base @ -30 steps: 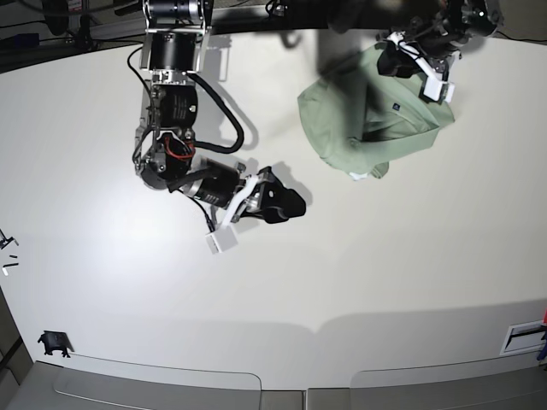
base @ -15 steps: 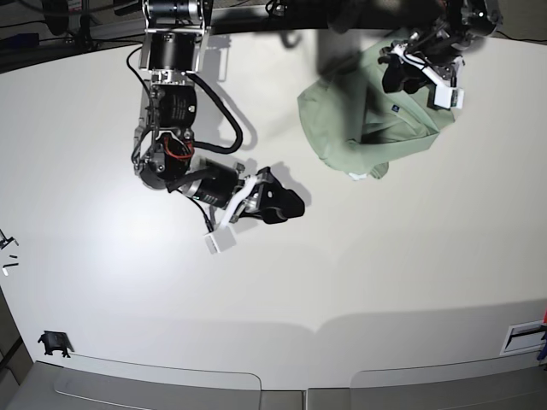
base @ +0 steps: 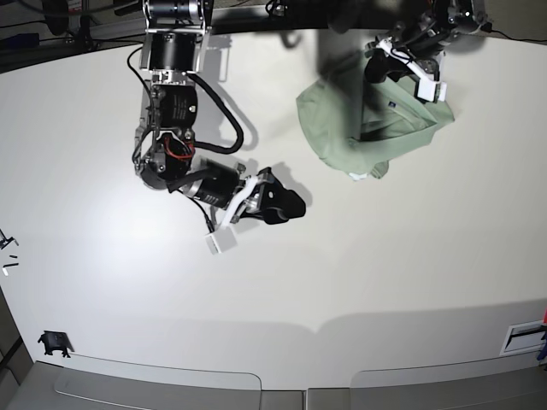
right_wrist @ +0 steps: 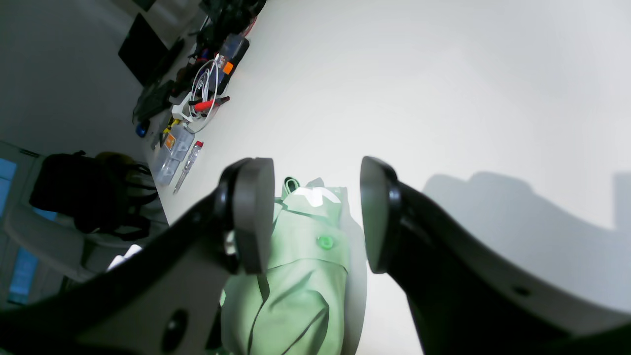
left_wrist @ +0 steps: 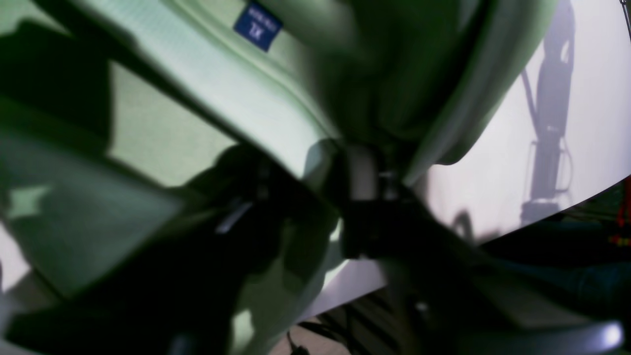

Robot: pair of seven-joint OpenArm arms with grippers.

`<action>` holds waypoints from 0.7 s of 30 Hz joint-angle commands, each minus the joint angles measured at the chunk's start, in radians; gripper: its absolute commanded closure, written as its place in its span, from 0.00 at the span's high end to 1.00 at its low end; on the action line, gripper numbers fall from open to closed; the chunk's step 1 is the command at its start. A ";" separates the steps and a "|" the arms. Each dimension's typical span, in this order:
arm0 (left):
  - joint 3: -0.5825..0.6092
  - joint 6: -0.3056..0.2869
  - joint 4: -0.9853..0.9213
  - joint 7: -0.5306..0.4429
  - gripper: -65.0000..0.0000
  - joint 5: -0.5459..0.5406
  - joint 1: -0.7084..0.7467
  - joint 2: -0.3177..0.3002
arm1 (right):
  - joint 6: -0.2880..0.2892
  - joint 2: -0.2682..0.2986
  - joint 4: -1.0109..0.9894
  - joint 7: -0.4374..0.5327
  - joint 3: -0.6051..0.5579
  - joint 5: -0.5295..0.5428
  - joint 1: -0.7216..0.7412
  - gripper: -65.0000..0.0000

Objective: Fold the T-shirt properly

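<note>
- The shirt [base: 363, 128] lies bunched and partly doubled over at the far right of the bench [base: 359, 273], its collar end pointing toward the near side.
- A fold could be spoiled if only one layer is pinched: the upper layer would be dragged while the lower one stays, and the heap would bunch further.
- The cloth could slip free on a lift, since the hold appears to sit near an edge.
- The left gripper [base: 408, 61] is pressed into the far edge of the shirt; cloth crowds its camera, close by the dark label [left_wrist: 257, 27], but whether it is clamped cannot be told.
- The right gripper [right_wrist: 315, 217] hovers over bare bench left of the shirt, jaws well apart, holding and touching nothing.
</note>
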 commanded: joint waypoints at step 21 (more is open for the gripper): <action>-0.002 -0.064 0.442 0.195 0.00 -0.008 0.116 -0.114 | 0.011 0.000 0.019 0.020 -0.001 0.029 0.022 0.41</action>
